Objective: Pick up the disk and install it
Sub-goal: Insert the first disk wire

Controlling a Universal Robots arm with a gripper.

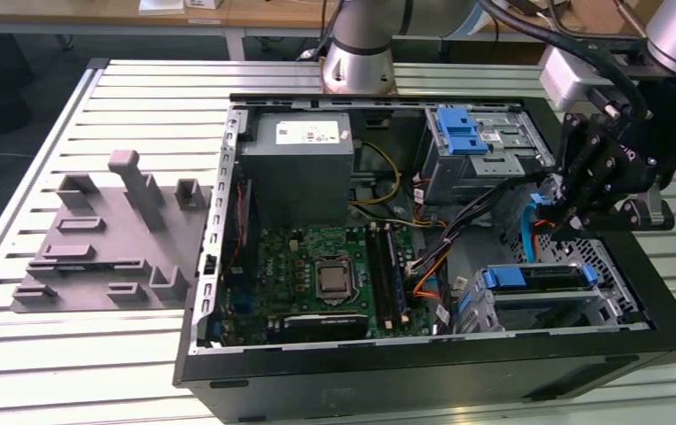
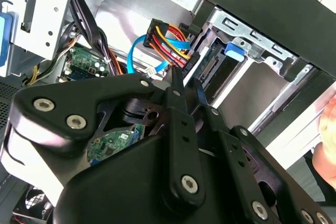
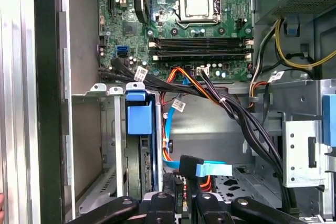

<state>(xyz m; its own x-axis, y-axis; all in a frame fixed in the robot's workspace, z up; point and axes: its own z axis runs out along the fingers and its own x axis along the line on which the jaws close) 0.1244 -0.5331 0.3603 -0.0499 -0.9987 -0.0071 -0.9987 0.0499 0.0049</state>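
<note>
From my station I read the fingers (image 2: pixel 176 103) as holding no disk. In the second wrist view they stand close together with no slab between them. The computer's green motherboard shows just beside the near finger. In the first wrist view no slab sits between the fingers. So I judge the pick-up done: the disk is off the counter (image 1: pixel 78 372), not in my grip but in the drive cage of the open computer case (image 1: pixel 432 376).

In the exterior view the fingers hang above the drive cage (image 1: pixel 550 301) at the case's corner, apart from it, and the disk is in a slot of the cage. Beyond the fingertips in the first wrist view, 1 slot of the cage holds the disk (image 3: pixel 142 169) under a blue tab (image 3: pixel 139 116). The slot beside it looks open, though I cannot see to its floor. A blue data cable (image 3: pixel 212 170) and a bundle of black leads (image 3: pixel 247 124) lie just past the fingertips, between them and the motherboard (image 3: pixel 199 30). The grey fixture (image 1: pixel 101 239) sits on the counter well apart from the fingers.
</note>
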